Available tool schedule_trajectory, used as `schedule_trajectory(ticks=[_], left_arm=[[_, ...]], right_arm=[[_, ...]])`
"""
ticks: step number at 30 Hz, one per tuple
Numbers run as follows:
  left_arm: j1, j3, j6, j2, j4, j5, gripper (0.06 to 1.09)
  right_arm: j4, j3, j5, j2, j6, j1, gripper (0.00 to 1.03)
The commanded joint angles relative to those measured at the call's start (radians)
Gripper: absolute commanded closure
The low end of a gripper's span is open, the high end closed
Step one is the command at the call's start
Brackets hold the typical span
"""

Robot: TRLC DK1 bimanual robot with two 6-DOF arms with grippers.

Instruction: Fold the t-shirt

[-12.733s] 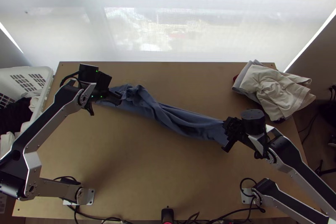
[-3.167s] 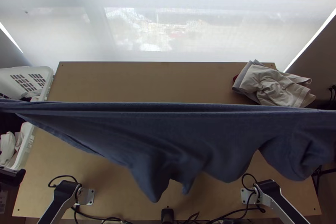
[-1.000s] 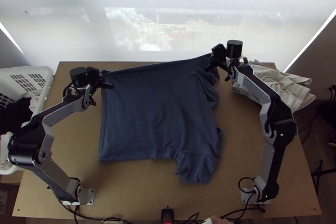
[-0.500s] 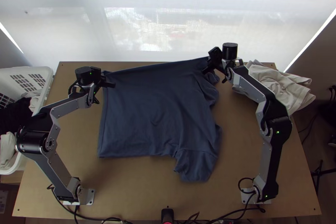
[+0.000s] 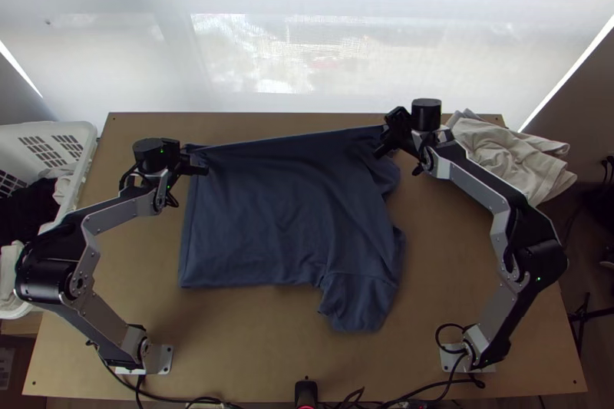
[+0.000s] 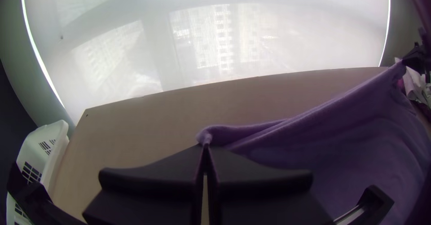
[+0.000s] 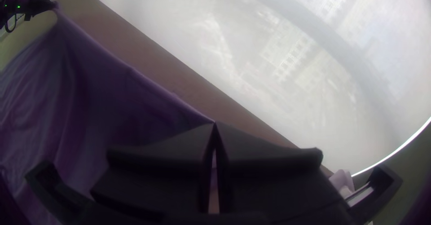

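- The blue t-shirt (image 5: 284, 217) is lying mostly spread over the table (image 5: 253, 347), its far edge running nearly straight between both grippers
- The left gripper (image 5: 201, 169) is clenching its jaws on the t-shirt's far left corner
- The right gripper (image 5: 383, 149) is keeping its jaws closed on the far right end
- A sleeve (image 5: 357, 305) is pointing toward the table's near edge
- A pale cloth pile (image 5: 503, 152) is resting at the far right corner
- A white basket (image 5: 88, 135) is standing beside the table's left edge
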Motion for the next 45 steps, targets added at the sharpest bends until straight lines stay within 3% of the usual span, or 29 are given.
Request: schedule_trajectory(ticks=[1, 19, 45], left_arm=[[-0.002, -0.106, -0.026, -0.092, 0.002, 0.000, 1.05], [-0.041, -0.345, -0.059, -0.293, -0.012, 0.013, 1.05], [-0.081, -0.436, -0.076, -0.344, -0.049, 0.013, 1.05]], right_arm=[[0.007, -0.165, 0.000, -0.139, 0.020, 0.027, 1.00], [0.030, -0.487, 0.000, -0.363, 0.043, 0.105, 1.00], [0.025, -0.648, 0.009, -0.427, 0.054, 0.134, 1.00]])
